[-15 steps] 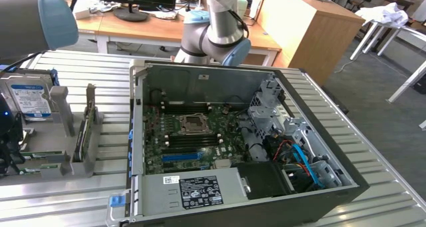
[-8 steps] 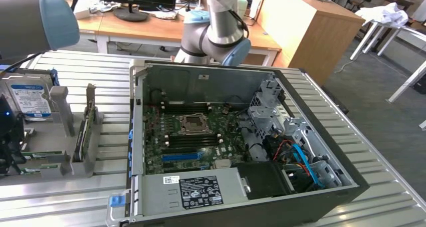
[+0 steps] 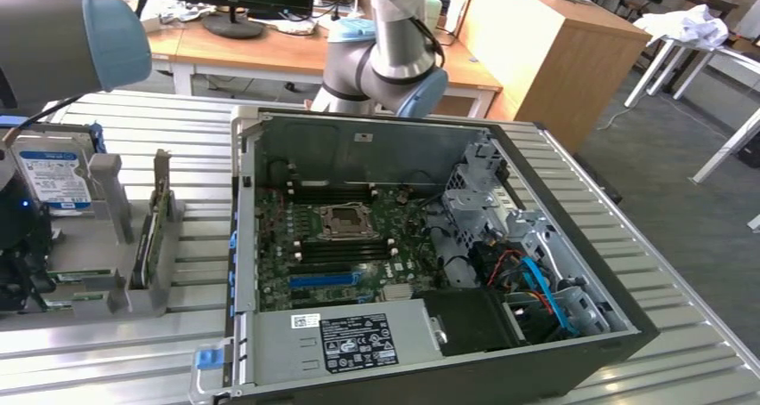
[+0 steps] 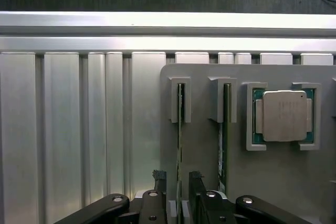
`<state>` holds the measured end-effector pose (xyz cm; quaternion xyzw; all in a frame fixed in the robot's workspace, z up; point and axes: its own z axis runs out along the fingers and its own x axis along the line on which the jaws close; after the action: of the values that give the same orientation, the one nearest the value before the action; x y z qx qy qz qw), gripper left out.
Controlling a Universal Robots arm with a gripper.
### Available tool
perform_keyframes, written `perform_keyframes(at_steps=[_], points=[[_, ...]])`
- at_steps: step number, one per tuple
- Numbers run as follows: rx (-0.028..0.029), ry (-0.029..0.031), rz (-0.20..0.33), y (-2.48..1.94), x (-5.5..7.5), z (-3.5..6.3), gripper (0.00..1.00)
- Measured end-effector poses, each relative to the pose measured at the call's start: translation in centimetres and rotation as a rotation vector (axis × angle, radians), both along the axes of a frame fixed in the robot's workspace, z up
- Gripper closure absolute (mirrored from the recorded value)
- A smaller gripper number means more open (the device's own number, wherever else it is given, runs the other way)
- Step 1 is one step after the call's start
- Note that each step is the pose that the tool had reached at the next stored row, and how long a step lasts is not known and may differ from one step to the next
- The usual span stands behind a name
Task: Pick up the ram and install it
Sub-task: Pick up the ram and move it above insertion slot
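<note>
Two green ram sticks stand on edge in slots of a grey holder (image 4: 202, 145). In the wrist view my gripper (image 4: 177, 181) is open, with one dark fingertip on each side of the nearer ram stick (image 4: 180, 129) and a small gap to it. The second ram stick (image 4: 226, 129) stands one slot over. In the exterior view a larger card stands in the holder at the exterior view's left, and the dark end of my arm (image 3: 18, 245) hangs by the left edge. The open computer case (image 3: 416, 129) shows its motherboard (image 3: 338, 245).
A processor chip (image 4: 284, 116) lies in a holder pocket beside the sticks. A hard drive (image 3: 53, 181) with a blue-white label stands in the holder. A blue slot strip (image 3: 323, 280) and a power supply (image 3: 344, 338) sit inside the case. The ribbed metal table (image 4: 68, 129) surrounds everything.
</note>
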<state>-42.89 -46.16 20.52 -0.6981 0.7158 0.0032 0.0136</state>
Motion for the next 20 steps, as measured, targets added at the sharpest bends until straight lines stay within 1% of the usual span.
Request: perform_keyframes(at_steps=[10,20], points=[[0.0000,-0.0001,0.000,-0.03,0.92,-0.06,0.69],[0.0000,0.0000,0.000,-0.03,1.03,-0.16,0.69]])
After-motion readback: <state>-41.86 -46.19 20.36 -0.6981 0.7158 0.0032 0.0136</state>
